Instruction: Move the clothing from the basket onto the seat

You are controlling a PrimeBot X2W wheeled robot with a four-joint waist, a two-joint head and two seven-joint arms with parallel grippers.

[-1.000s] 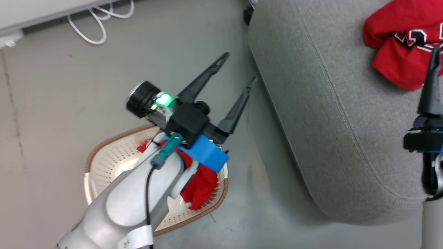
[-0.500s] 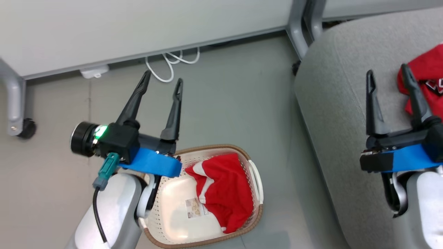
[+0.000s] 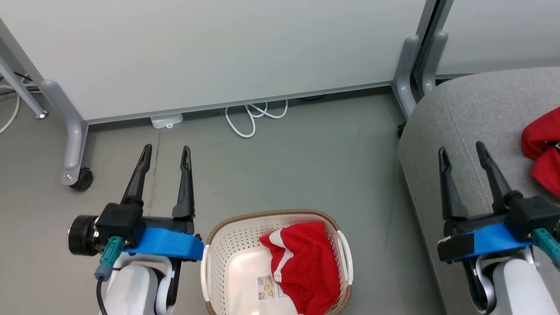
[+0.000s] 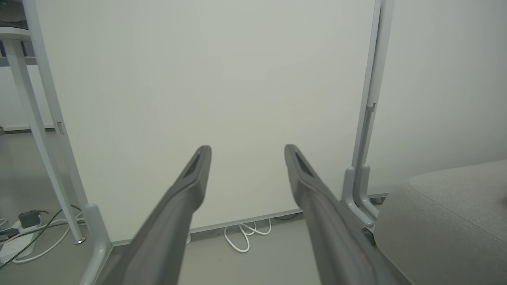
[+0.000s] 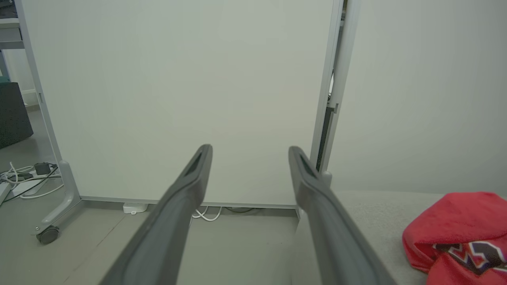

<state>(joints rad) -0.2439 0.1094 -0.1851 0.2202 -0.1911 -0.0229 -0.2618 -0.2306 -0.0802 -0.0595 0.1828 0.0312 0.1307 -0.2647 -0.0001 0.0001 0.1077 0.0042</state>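
A red garment with white trim [image 3: 304,269] lies in the cream perforated basket [image 3: 232,245] on the floor at the bottom centre of the head view. A second red garment with lettering [image 3: 544,153] [image 5: 461,235] rests on the grey seat [image 3: 472,113] [image 4: 447,221] at the right. My left gripper [image 3: 166,151] [image 4: 247,148] is open and empty, left of the basket above the floor. My right gripper [image 3: 461,148] [image 5: 249,148] is open and empty over the seat's left part, left of the lettered garment.
A white partition panel [image 3: 210,52] on grey wheeled legs [image 3: 72,144] stands behind the floor area. White cables [image 3: 253,116] and a power strip [image 3: 167,120] lie at its foot. A second panel's post [image 3: 418,61] stands by the seat's far corner.
The head view has swung up and level, so the whole picture shifted. Both arms are still moving, fingers pointing up the view; the left gripper has come off the basket to its left.
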